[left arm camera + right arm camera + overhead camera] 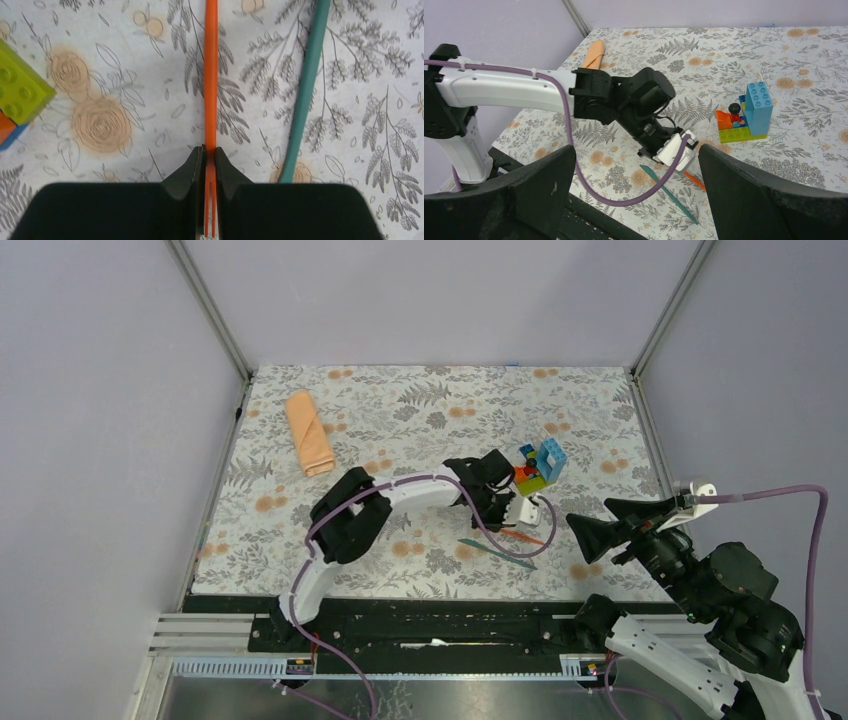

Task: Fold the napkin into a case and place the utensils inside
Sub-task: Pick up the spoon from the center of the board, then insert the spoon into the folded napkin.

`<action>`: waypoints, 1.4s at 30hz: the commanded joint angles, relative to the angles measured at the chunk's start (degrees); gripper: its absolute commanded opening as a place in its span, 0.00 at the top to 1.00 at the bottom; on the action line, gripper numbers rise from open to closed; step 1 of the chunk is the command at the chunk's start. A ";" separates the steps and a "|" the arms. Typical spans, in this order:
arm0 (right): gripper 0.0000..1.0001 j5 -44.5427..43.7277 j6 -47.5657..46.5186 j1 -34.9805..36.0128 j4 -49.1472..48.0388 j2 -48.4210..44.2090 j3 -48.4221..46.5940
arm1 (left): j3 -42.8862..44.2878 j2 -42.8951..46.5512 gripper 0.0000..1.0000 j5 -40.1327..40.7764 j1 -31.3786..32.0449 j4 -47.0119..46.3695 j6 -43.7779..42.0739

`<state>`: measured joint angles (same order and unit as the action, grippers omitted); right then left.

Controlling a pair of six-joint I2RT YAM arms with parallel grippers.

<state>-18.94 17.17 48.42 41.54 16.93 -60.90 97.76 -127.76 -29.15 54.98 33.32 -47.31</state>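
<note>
Right gripper (590,513) hangs above the near right part of the table, over the floral mat (400,410); fingers spread wide, nothing between them. Its wrist camera looks across the mat toward the left arm.

Teal utensil (497,551) lies flat on the mat close to the near edge, about mid-width of the table, slanted so that its right end sits nearer that edge. Nothing touches it.

Orange utensil (210,75) lies just beyond the teal one, alongside it but apart from it. In the left wrist view it runs straight out from between the fingers, and its pronged end shows between them.

Left gripper (210,155) is closed on that pronged end, jaws pressed against both sides of the thin shaft. I cannot tell whether the piece is off the mat or resting on it.

Toy blocks (538,468) stand in a cluster just beyond the left gripper, right of mid-width: tall light-blue brick, lime base, orange and red bits.

Napkin (309,432) lies toward the far left corner of the table as a narrow folded strip, slanted, well apart from both utensils and both grippers.
</note>
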 commanded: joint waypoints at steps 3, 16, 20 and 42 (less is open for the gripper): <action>0.00 -0.81 -0.04 -0.15 -1.43 0.72 -0.18 | -14.77 9.92 0.92 7.59 -2.17 -12.83 11.58; 0.00 0.71 -1.20 -0.10 -3.18 0.97 1.81 | -30.78 27.02 1.00 29.70 -11.39 -14.84 65.13; 0.00 2.03 -1.51 -0.11 -4.70 1.67 4.15 | -31.62 34.52 1.00 31.85 -15.38 -3.31 77.48; 0.00 7.65 -1.66 -0.09 -12.61 3.59 11.37 | -22.91 36.35 1.00 22.43 -61.12 18.58 60.63</action>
<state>-12.25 16.32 48.42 32.47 20.25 -50.15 69.21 -88.23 -2.96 -4.64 53.56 19.68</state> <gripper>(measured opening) 0.994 0.108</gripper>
